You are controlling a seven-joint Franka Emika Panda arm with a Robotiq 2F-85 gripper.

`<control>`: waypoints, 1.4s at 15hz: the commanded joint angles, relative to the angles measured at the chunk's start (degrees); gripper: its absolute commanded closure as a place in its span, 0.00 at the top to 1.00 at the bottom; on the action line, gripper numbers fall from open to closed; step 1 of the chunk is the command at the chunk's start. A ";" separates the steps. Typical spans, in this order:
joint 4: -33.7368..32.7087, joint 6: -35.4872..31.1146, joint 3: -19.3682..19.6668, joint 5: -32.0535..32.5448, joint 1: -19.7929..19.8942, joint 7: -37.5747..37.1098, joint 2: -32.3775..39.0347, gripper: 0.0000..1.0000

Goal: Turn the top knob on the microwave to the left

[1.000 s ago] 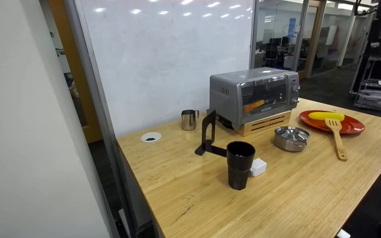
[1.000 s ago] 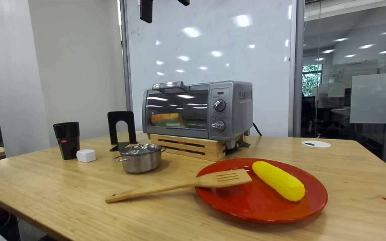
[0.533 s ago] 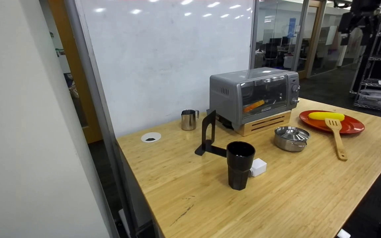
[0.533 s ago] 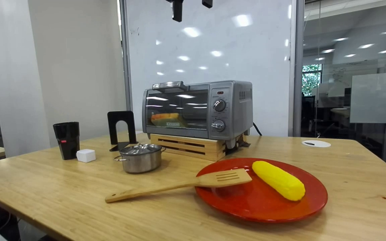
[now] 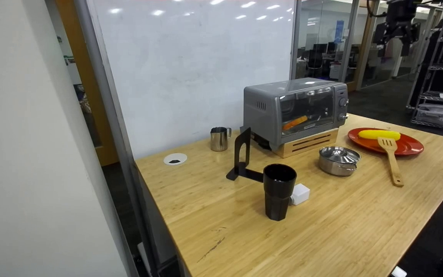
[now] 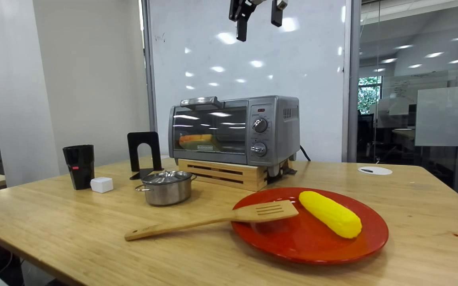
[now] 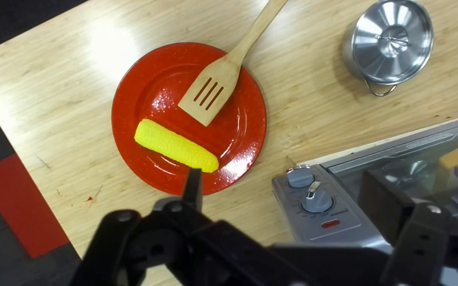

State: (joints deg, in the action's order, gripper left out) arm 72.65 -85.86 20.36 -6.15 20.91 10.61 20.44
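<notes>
The gripper, jaws apart, sits about as high as before; the microwave is boxy, silver-grey, glass-fronted.

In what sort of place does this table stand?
Probably an office or lab: I see a large whiteboard, a glass partition, and beyond it what look like computer monitors.

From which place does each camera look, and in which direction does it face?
In an exterior view: near the black cup, looking down across the table at the microwave; the pincer hangs upper right.
In an exterior view: low, near the red plate, facing the microwave's front; pincer fingers at the top edge.
Wrist view: overhead, facing down on plate, pot and knobs; pincer along bottom.
Both exterior views share the microwave's front.
</notes>
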 commanded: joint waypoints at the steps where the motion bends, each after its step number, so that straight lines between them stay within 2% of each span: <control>1: 1.56 -2.46 -0.48 1.05 0.01 4.08 1.58 1.00; 5: 10.19 -8.79 -0.51 3.36 -1.99 7.15 -0.29 1.00; 9: 19.81 -19.21 -0.40 4.35 -4.03 5.81 -3.24 1.00; 10: 21.02 -20.62 -2.93 4.53 -2.12 5.07 -3.80 1.00; 11: 22.72 -21.74 -3.19 4.05 -2.26 4.65 -4.48 1.00; 13: 25.12 -22.91 -3.94 3.22 -2.12 4.49 -5.57 1.00; 17: 26.48 -20.27 -4.81 1.61 -1.70 6.09 -6.47 1.00; 18: 26.37 -18.50 -4.84 1.76 -1.59 7.01 -6.92 1.00; 19: 23.87 -19.56 -4.62 2.80 -1.88 5.19 -4.55 1.00; 21: 23.90 -19.40 -4.64 2.83 -1.88 5.23 -4.69 1.00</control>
State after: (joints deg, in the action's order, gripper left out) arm 96.91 -105.51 16.79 -3.59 18.02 15.98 15.67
